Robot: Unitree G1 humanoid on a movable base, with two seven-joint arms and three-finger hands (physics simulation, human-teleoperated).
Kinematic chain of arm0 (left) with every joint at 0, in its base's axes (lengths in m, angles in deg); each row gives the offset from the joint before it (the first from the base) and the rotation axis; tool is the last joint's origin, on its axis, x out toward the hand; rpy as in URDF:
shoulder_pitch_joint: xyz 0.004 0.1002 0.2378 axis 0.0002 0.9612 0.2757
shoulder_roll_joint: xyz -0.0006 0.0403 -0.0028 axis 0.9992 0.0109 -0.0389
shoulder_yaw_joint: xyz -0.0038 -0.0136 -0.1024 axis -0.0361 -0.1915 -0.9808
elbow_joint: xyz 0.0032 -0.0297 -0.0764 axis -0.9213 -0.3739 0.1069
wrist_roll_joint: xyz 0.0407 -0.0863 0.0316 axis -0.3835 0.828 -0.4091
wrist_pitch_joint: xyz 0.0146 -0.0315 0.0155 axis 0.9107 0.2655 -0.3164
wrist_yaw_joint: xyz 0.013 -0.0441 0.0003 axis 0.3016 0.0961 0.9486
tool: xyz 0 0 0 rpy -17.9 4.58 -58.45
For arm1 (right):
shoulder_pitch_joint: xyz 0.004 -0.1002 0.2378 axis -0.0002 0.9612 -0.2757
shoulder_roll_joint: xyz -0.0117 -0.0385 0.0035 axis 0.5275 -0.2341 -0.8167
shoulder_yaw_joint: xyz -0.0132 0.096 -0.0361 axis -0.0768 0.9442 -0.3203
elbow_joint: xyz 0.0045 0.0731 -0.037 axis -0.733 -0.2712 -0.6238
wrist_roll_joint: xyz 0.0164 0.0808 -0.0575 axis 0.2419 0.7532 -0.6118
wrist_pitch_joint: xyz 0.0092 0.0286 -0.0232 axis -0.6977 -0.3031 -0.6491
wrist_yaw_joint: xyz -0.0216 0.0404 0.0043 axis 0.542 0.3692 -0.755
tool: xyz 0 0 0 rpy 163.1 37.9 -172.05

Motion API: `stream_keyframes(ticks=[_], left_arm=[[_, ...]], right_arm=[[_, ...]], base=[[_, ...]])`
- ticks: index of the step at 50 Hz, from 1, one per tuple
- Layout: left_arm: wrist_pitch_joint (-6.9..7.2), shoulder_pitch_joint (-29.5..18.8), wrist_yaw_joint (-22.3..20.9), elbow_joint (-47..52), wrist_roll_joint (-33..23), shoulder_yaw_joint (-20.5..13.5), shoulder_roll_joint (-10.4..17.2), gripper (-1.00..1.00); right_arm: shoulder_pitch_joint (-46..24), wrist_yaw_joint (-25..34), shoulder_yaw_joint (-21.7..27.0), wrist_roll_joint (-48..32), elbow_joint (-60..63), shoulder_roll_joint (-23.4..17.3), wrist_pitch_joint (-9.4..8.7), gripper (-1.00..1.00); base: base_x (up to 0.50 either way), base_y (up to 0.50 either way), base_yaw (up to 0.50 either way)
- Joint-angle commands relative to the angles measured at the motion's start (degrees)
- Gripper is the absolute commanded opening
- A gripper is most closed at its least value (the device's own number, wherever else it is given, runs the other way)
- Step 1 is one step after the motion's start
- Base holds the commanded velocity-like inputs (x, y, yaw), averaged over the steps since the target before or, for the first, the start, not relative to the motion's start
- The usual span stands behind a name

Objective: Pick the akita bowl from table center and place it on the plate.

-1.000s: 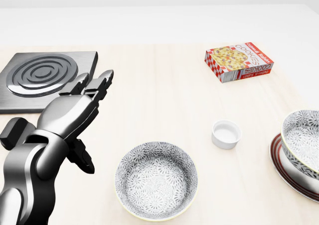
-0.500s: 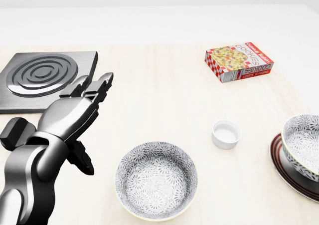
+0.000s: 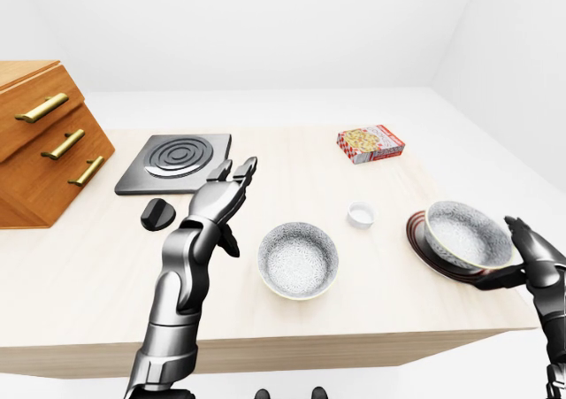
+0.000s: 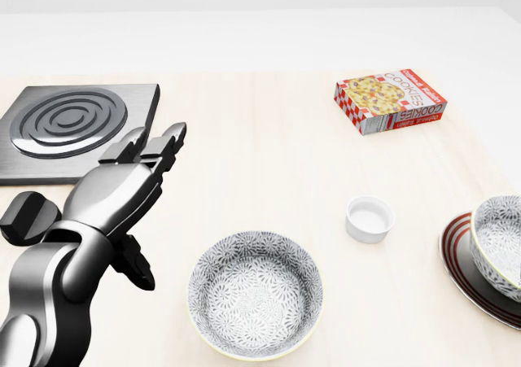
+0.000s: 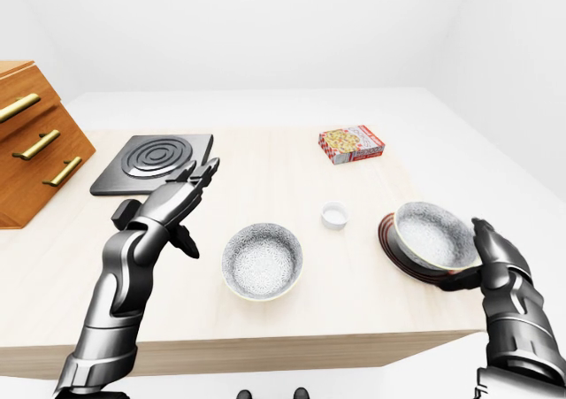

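The akita bowl (image 5: 432,235) — round, glazed, with a fine grey-and-white floral speckle and a pale rim — sits tilted over the plate (image 3: 423,240), a dark disc ringed with red bands at the right edge of the pale wood-grain table (image 4: 269,163). The right hand (image 5: 492,256), jointed grey metal, grips the bowl's right rim. A second bowl (image 4: 256,293) of the same pattern rests upright near the table's bottom edge in the head view. Between the two stands a small plain white ramekin (image 4: 369,219). Higher up lies a cardboard box (image 4: 390,99) checked red and white, printed "COOKIES". The left hand (image 4: 130,176) hovers with fingers straight and slightly apart, holding nothing, beside a square grey burner plate (image 4: 69,127) with concentric rings — and a wooden drawer cabinet (image 3: 40,138) with brass handles stands at far left.
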Motion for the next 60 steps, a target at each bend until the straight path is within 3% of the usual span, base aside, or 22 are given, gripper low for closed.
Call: stream_keyframes(ticks=[1,7,9,13,16,21,32,40,46,48,51,60], left_arm=[[0.12,-0.1,-0.1,0.0,0.0,0.2,-0.2,1.0],[0.35,-0.3,-0.4,0.2,-0.1,0.2,-0.3,1.0],[0.36,-0.4,-0.4,0.2,-0.1,0.2,-0.2,1.0],[0.32,-0.6,-0.5,0.1,0.1,0.1,-0.2,1.0],[0.39,-0.8,-0.6,0.0,0.2,0.1,-0.1,1.0],[0.73,-1.1,-1.1,0.4,0.3,0.0,-0.1,1.0],[1.25,-0.8,-2.0,2.1,0.3,-0.1,-0.1,1.0],[1.67,-0.3,-2.4,3.5,0.8,-0.4,-0.2,1.0],[2.56,1.5,0.0,2.9,3.7,-1.3,-0.9,1.0],[3.76,1.4,0.9,2.6,5.4,-1.7,-0.9,1.0],[3.76,1.3,2.6,2.3,8.2,-2.2,-0.9,1.0],[3.76,0.6,11.4,0.5,21.0,-3.3,-1.6,1.0]], right_arm=[[2.3,0.0,2.0,2.2,-0.4,-2.1,2.35,1.0],[2.6,0.4,2.3,2.4,0.3,-2.6,2.01,1.0],[2.3,0.7,2.3,2.1,1.9,-2.2,0.52,1.0],[2.5,1.4,2.7,1.9,3.7,-1.9,-0.21,1.0],[3.2,3.0,3.5,1.8,7.3,-1.1,-1.79,1.0],[8.3,9.8,7.7,1.3,22.0,0.9,-6.04,1.0],[18.3,29.3,20.5,-4.0,57.3,9.1,-6.04,1.0],[18.7,38.8,25.7,-4.7,73.0,13.5,-6.04,1.0],[17.4,38.8,24.9,4.1,82.9,20.0,-6.04,1.0],[16.3,36.4,22.4,6.1,84.5,21.5,-6.04,1.0],[16.2,33.1,21.2,10.6,86.2,23.0,-6.04,1.0],[13.6,14.9,12.1,22.9,84.0,29.5,-6.04,1.0]], base=[[0.0,0.0,0.0],[0.0,0.0,0.0],[0.0,0.0,0.0],[0.0,0.0,0.0],[0.0,0.0,0.0],[0.0,0.0,0.0],[0.0,0.0,0.0],[0.0,0.0,0.0],[0.0,0.0,0.0],[0.0,0.0,0.0],[0.0,0.0,0.0],[0.0,0.0,0.0]])
